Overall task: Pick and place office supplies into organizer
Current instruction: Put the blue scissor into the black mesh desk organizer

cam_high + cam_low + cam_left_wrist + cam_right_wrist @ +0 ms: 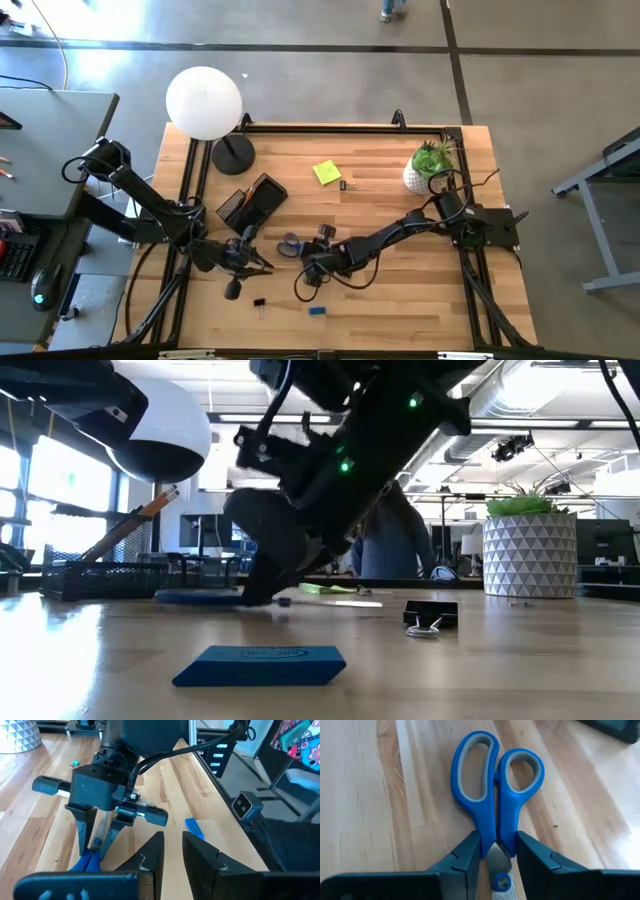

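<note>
I've got the right gripper (496,857) down on the blue-handled scissors (495,790), which lie flat on the table (400,300) near its middle, just right of the organizer (252,201). From the right wrist view the two fingers (465,857) press against either side of the handle necks just above the pivot, so the hand is narrowed onto the scissors with the blades between the fingers. The left wrist view shows the same pinch from the side, fingers angled down at the wood.

The left gripper (172,855) sits close by, just left of the right one, held well above the table with a narrow gap between its fingers and nothing in it that I can see.

Room to move: the small blue eraser (317,311) lies near the front edge, a black binder clip (259,302) beside it to the left. The yellow sticky-note pad (326,173) is well apart toward the back, the potted plant (428,166) at the back right corner, the globe lamp (205,103) at the back left. The front right stretch of table is bare wood.
</note>
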`<state>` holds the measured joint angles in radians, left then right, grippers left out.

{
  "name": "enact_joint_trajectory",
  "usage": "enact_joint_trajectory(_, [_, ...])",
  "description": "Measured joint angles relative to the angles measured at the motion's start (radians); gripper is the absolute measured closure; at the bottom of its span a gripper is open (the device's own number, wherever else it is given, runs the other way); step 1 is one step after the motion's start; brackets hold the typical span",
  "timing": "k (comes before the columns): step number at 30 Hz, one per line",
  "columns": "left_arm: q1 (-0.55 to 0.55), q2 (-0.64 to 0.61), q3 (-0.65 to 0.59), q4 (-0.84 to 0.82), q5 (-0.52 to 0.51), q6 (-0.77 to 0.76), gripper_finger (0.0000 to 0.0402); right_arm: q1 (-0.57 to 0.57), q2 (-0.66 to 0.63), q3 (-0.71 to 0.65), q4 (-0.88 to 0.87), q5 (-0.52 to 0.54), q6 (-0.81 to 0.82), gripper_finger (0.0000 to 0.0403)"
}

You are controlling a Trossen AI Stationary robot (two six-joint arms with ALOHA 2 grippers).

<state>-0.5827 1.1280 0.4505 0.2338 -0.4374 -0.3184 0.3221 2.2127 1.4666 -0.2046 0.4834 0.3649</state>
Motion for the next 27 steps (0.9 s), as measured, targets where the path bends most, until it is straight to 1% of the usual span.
enact_joint_trajectory(4, [0.000, -0.051, 0.010, 0.002, 0.000, 0.015, 0.0341, 0.024, -0.050, 0.000, -0.001, 0.095, -0.020, 0.0306])
enact_joint_trajectory(9, [0.000, -0.145, 0.010, -0.013, 0.000, 0.060, 0.0341, 0.066, -0.147, 0.000, -0.018, 0.279, -0.102, 0.0309])
enact_joint_trajectory(11, [0.000, -0.183, 0.010, -0.007, 0.000, 0.074, 0.0341, 0.080, -0.201, 0.002, -0.019, 0.336, -0.138, 0.0306])
enact_joint_trajectory(16, [0.000, -0.304, 0.010, -0.011, -0.006, 0.158, 0.0341, 0.105, -0.315, 0.003, -0.036, 0.418, -0.207, 0.0307])
enact_joint_trajectory(19, [0.000, -0.373, 0.011, 0.021, -0.079, 0.260, 0.0341, 0.118, -0.370, 0.003, -0.028, 0.488, -0.264, 0.0317])
enact_joint_trajectory(20, [0.000, -0.395, 0.011, 0.031, -0.127, 0.284, 0.0341, 0.121, -0.386, 0.003, -0.019, 0.511, -0.285, 0.0322])
enact_joint_trajectory(23, [0.001, -0.444, 0.011, 0.064, -0.274, 0.289, 0.0341, 0.124, -0.428, 0.003, 0.006, 0.567, -0.349, 0.0342])
enact_joint_trajectory(25, [0.002, -0.466, 0.014, 0.062, -0.323, 0.307, 0.0341, 0.124, -0.453, 0.004, 0.022, 0.578, -0.377, 0.0356])
enact_joint_trajectory(27, [0.001, -0.479, 0.015, 0.066, -0.326, 0.330, 0.0341, 0.114, -0.467, 0.004, 0.023, 0.542, -0.380, 0.0371])
